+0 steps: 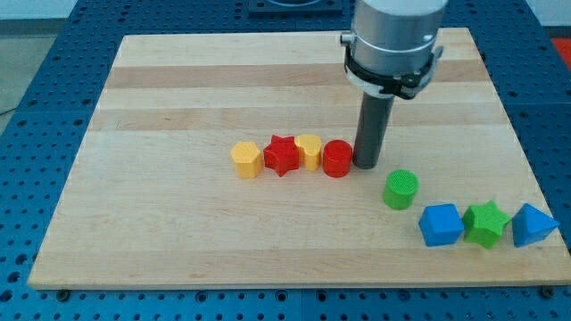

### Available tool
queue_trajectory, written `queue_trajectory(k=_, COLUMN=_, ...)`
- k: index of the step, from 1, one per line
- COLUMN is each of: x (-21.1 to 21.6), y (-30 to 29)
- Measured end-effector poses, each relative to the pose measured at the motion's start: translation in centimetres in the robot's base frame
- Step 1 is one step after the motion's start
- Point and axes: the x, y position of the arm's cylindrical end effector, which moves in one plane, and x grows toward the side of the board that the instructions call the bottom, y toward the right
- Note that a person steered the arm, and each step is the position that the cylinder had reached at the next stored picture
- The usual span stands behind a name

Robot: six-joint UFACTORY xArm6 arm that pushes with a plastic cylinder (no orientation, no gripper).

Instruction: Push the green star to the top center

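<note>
The green star [487,223] lies near the view's bottom right, between a blue cube [441,224] on its left and a blue triangular block [533,225] on its right, touching or almost touching both. My tip [367,164] rests on the board near the centre, just right of a red cylinder [337,159]. The tip is well up and left of the green star. A green cylinder [401,189] lies between the tip and the star.
A row of blocks runs left from the tip: the red cylinder, a yellow heart-like block [309,151], a red star [282,155] and a yellow hexagonal block [246,160]. The wooden board [223,80] sits on a blue perforated table.
</note>
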Motion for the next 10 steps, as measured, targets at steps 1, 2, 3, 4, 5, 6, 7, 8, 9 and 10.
queue_trajectory(k=1, x=3.6, y=-2.7)
queue_trajectory(k=2, x=6.2, y=-2.9)
queue_trajectory(k=3, x=6.2, y=-0.3)
queue_trajectory(k=4, x=5.5, y=3.1)
queue_trajectory(k=5, x=4.9, y=4.4)
queue_trajectory(k=6, x=7.1, y=4.2)
queue_trajectory(k=7, x=6.7, y=6.4)
queue_trajectory(k=8, x=1.1, y=8.7)
queue_trajectory(k=9, x=-1.9, y=8.3)
queue_trajectory(k=10, x=1.5, y=9.1)
